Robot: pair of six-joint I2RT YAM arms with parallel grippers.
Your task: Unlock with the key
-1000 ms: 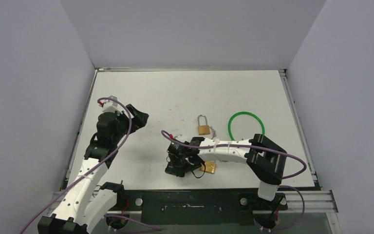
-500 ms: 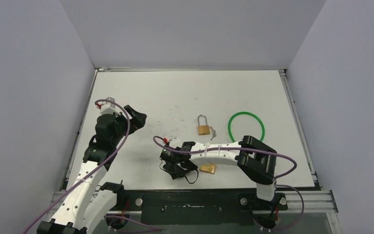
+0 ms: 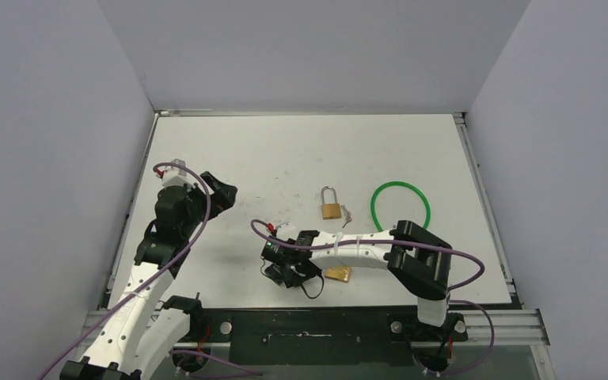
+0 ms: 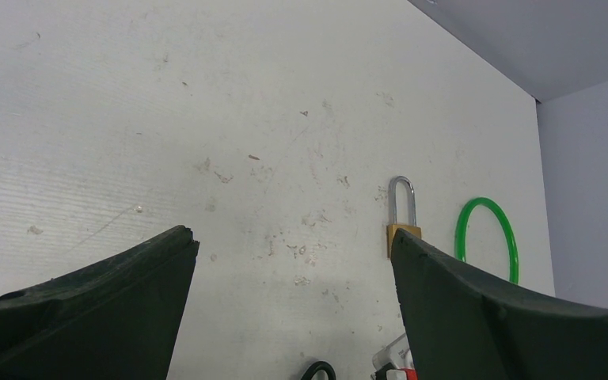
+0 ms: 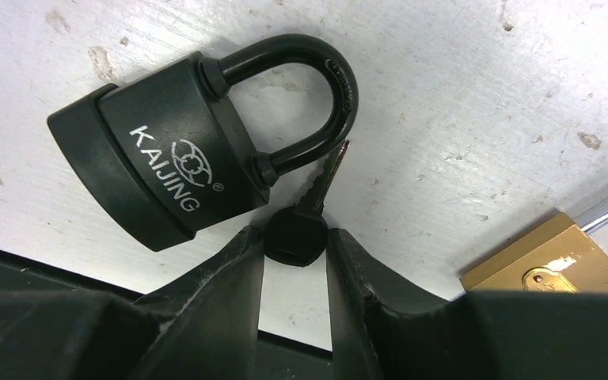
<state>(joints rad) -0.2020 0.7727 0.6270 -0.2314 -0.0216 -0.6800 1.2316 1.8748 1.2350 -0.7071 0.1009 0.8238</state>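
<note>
1. Top view:
   - The right gripper point(image 3: 286, 273) is low over the table point(image 3: 285, 150), near edge, centre-left.
   - The black padlock is mostly hidden under it here.
   - The near brass padlock point(image 3: 337, 274) sits just right of it.
   - The far brass padlock point(image 3: 332, 209) and the green ring point(image 3: 374, 207) lie farther back.
   - The left gripper point(image 3: 223, 192) hangs well apart to the far left, so the right arm is clearly the nearer one.

2. Left wrist view:
   - The left gripper point(image 4: 291, 237) has its jaws wide apart w/ nothing between them.
   - Only the far brass padlock point(image 4: 402, 231) and the green ring point(image 4: 486, 201) show ahead.

3. Right wrist view:
   - The right gripper point(image 5: 294, 247) has its fingers pressed on both sides of the key's black head, so it looks gripped.
   - The key point(image 5: 317, 194) points away from the hand, far-right, w/ its tip touching the shackle of the black padlock point(image 5: 166, 150).
   - The lock lies flat. Its long axis runs base near-left to shackle far-right, at a clear slant to the key.
   - The keyhole isn't visible; prob. it's in the base, i.e. the end opposite the key tip.
   - Judgement: the blade must be brought round to the base end before it can go in.
   - The near brass padlock point(image 5: 554, 265) is at the right edge.
</note>
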